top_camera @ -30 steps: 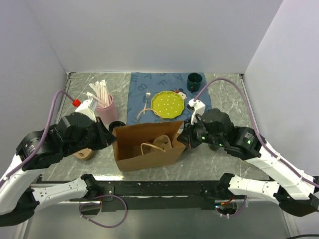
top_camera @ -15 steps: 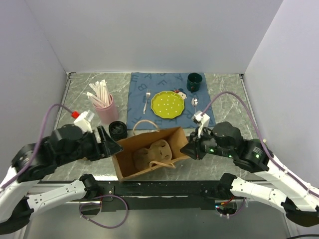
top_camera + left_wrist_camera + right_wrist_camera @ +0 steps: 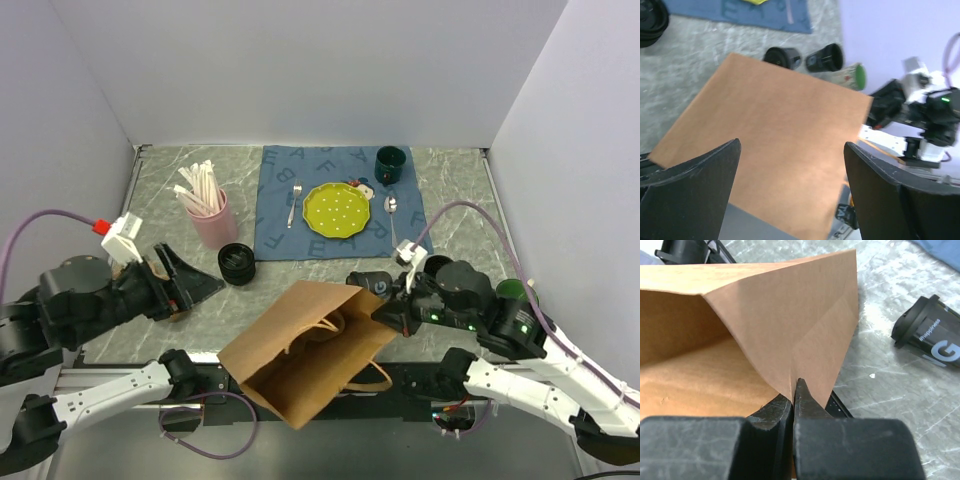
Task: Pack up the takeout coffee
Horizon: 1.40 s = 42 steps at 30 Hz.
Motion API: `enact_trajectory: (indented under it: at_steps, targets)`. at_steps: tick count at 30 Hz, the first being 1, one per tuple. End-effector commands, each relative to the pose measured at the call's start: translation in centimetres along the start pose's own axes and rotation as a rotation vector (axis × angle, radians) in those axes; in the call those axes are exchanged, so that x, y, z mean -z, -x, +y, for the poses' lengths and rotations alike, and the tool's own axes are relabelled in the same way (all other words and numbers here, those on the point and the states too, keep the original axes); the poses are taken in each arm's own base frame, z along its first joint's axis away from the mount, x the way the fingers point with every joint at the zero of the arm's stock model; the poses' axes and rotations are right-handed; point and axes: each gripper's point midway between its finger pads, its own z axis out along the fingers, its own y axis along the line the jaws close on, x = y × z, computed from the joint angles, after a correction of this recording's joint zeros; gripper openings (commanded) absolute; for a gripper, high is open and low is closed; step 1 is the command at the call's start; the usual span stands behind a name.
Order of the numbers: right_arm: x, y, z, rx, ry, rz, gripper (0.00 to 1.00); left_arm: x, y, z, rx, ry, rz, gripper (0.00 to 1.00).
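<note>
The takeout coffee [image 3: 237, 262], a small black cup with a round black lid, lies on its side on the marble by the bag's right corner; a stack of round black lids beside the pink straw cup shows at the top-left corner of the left wrist view [image 3: 650, 20]. A brown paper bag [image 3: 300, 360] hangs tilted over the table's near edge, mouth up. My right gripper [image 3: 385, 315] is shut on the bag's right rim, pinching the paper fold [image 3: 794, 382]. Left of the bag, my left gripper [image 3: 200, 285] stands open and apart from it, with the bag's flat side [image 3: 775, 125] beyond its fingers [image 3: 695, 185].
Two black cups [image 3: 782, 56] [image 3: 825, 56] are by the right arm, one on its side close to the bag's corner [image 3: 930, 332] and one upright, with a green-topped cup [image 3: 850, 75] beside them. At the back are a blue placemat [image 3: 275, 190], green plate [image 3: 337, 210], dark green mug [image 3: 390, 160] and pink straw cup [image 3: 212, 222].
The left gripper let go of the bag, opened wide and drew back left. The right gripper pulled the bag toward the near edge, lowering and tilting it.
</note>
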Motion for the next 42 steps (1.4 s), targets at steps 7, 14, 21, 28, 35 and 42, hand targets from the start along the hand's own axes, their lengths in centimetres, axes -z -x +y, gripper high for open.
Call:
enact_trajectory:
  at_steps: [7, 14, 21, 28, 35, 42]
  targets:
    - [2.7, 3.9, 0.5, -0.015, -0.043, -0.122, 0.0, -1.6, -0.1, 1.4, -0.032, 0.076, -0.012, 0.92]
    - [3.5, 8.0, -1.0, 0.056, -0.201, -0.133, 0.0, -3.8, -1.4, 2.3, -0.084, 0.134, 0.049, 0.91]
    - [4.2, 12.3, 0.6, 0.123, -0.201, -0.145, 0.0, -3.7, -0.9, 2.3, -0.092, 0.133, 0.023, 0.91]
    - [4.2, 13.1, 1.4, 0.063, -0.221, -0.052, 0.0, -2.6, -0.6, 3.5, -0.062, 0.143, -0.018, 0.91]
    - [4.5, 13.9, 3.3, 0.021, -0.173, -0.041, 0.0, -1.6, -0.3, 3.6, -0.047, 0.145, -0.026, 0.89]
    - [2.1, 10.8, 2.6, 0.046, -0.178, 0.053, 0.0, -1.0, 0.0, 3.2, -0.034, 0.135, -0.034, 0.89]
